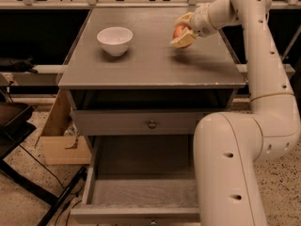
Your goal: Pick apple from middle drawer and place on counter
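The small red apple [178,31] is between the tan fingers of my gripper [182,30], which is opening just above the right rear part of the grey counter [150,62]. My white arm reaches in from the upper right and also fills the lower right of the view. The middle drawer [141,213] stands pulled out at the bottom, its pale wood-grain floor bare where it shows. Its right side is hidden behind my arm.
A white bowl [114,40] stands on the counter's left rear part. A shut drawer front with a round dark knob [151,124] is above the open drawer. A cardboard box [59,135] and dark cables lie on the floor at left.
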Motion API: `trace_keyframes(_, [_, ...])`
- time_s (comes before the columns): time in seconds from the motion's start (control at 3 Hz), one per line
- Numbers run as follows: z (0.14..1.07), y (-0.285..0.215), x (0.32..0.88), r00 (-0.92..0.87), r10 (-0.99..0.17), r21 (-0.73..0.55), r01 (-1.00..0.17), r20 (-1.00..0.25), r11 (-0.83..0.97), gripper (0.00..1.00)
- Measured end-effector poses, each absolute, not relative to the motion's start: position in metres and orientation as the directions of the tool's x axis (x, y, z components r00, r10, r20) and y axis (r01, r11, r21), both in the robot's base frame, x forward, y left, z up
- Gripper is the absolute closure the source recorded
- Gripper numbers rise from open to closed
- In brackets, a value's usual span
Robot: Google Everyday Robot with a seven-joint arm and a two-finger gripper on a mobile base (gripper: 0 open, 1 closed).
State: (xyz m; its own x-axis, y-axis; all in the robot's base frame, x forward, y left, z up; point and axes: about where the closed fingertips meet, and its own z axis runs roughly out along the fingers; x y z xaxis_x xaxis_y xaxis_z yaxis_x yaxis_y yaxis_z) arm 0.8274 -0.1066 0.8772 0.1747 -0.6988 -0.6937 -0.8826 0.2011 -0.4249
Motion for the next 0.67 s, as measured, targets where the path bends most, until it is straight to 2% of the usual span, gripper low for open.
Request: trace_keyframes(0.67, [0.8771, -0.1065, 0.8274, 0.175, -0.699, -0.425, -0.883, -0.694, 0.201, 0.11])
